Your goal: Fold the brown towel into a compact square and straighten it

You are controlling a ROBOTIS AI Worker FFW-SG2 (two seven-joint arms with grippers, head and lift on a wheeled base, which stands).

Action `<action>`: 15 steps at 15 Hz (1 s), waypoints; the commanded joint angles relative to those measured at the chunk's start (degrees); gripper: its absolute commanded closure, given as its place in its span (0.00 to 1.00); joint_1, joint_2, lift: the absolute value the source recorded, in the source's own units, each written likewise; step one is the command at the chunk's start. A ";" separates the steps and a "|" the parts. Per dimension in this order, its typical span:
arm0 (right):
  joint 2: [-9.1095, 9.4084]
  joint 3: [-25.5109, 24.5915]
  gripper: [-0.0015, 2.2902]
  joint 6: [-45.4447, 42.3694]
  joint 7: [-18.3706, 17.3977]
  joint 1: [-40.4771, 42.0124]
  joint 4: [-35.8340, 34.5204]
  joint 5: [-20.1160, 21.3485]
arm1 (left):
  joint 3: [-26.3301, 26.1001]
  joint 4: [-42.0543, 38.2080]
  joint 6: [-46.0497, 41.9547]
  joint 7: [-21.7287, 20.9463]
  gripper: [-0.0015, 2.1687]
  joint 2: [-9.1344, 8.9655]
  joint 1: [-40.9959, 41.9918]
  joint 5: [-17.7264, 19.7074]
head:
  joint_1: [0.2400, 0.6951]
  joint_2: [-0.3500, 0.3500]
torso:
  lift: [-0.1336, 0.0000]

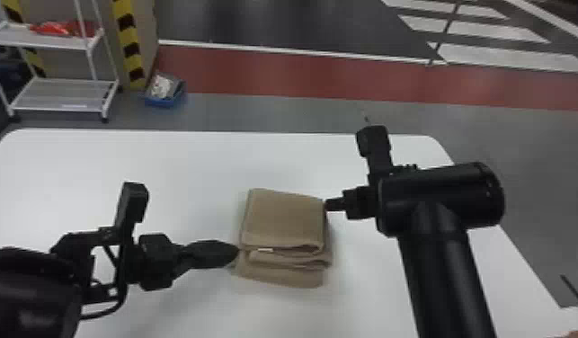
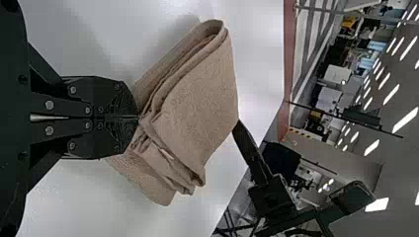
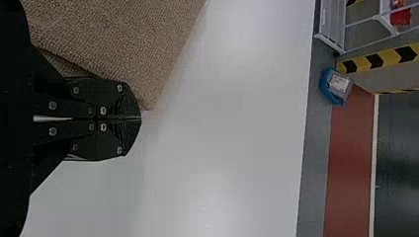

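The brown towel (image 1: 283, 220) lies folded in a thick stack near the middle of the table, its lower layers sticking out unevenly along the near side. Against its left edge, close to the near folds, is my left gripper (image 1: 234, 252), shut. At the far right corner of the stack my right gripper (image 1: 329, 205) is also shut. In the left wrist view the left gripper (image 2: 136, 118) has its tips touching the side of the layered towel (image 2: 202, 103). The right wrist view has the right gripper (image 3: 139, 118) beside a corner of the towel (image 3: 128, 34).
The white table (image 1: 188, 157) extends around the towel on all sides. Beyond its far edge, on the floor, are a white shelf rack (image 1: 63, 94) and a blue bin (image 1: 164, 101) near a post with yellow and black stripes.
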 commanded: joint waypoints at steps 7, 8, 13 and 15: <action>0.14 1.48 0.95 -0.92 0.10 0.93 0.06 -0.28 | 0.42 -0.11 -0.16 -0.04 0.99 0.52 -0.19 -0.14 | 1.00 0.26 | 0.07; 0.14 1.75 0.95 -2.15 0.10 0.76 0.67 -0.46 | 0.34 -0.11 0.01 -0.30 0.99 0.61 -0.02 -0.14 | 1.00 0.27 | 0.07; 0.14 2.71 0.95 -6.19 -1.13 -0.03 3.66 -1.07 | -0.54 -0.47 0.01 -1.00 0.99 0.25 1.13 -0.58 | 1.00 0.27 | 0.07; 0.14 2.45 0.95 -6.19 -1.13 0.14 3.05 -0.81 | -0.28 -0.82 0.19 -0.83 0.99 0.34 1.21 -0.50 | 1.00 0.27 | 0.07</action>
